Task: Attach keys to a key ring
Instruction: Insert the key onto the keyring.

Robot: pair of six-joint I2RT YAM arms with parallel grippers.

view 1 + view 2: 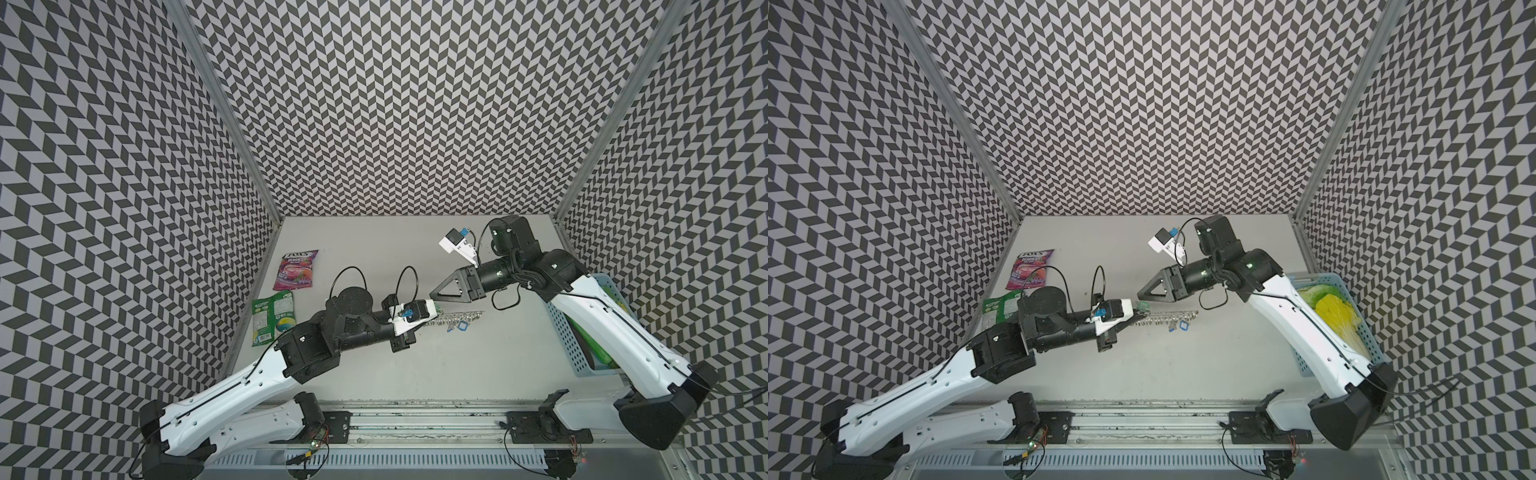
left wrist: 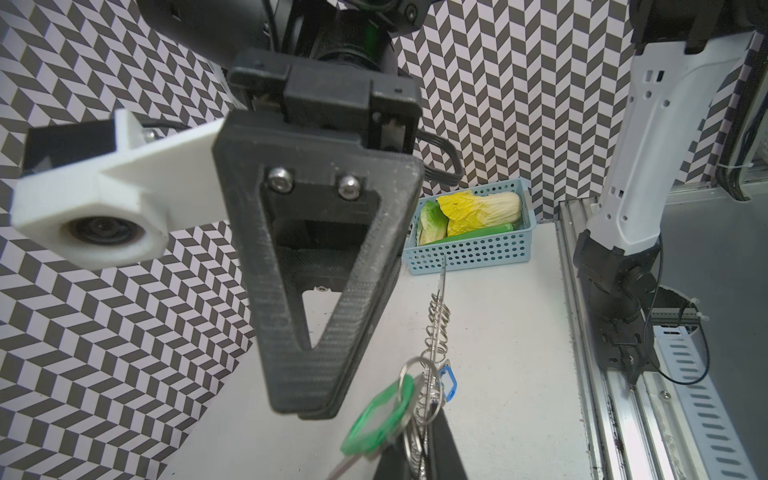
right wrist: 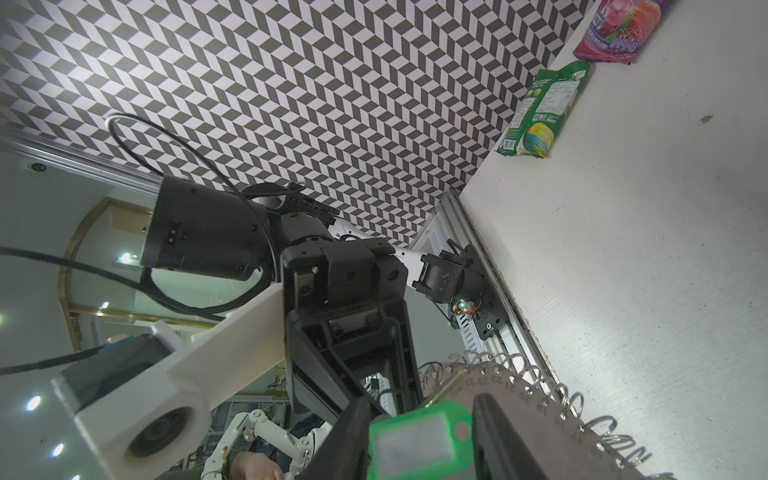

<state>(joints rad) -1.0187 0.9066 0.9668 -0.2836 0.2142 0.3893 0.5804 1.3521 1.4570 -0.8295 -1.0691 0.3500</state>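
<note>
Green-tagged keys sit between parted right fingers, left fingers clamping key ring, basket beyond.

The key ring is between packets and basket.

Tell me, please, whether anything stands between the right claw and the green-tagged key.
Nothing visible does: the green key tag lies between the fingers of the right claw, beside the numbered key ring plate that the left claw grips.

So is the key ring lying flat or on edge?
On edge: the left hand grips one end of the key ring; both top views show only its thin edge, blue tags hanging.
</note>
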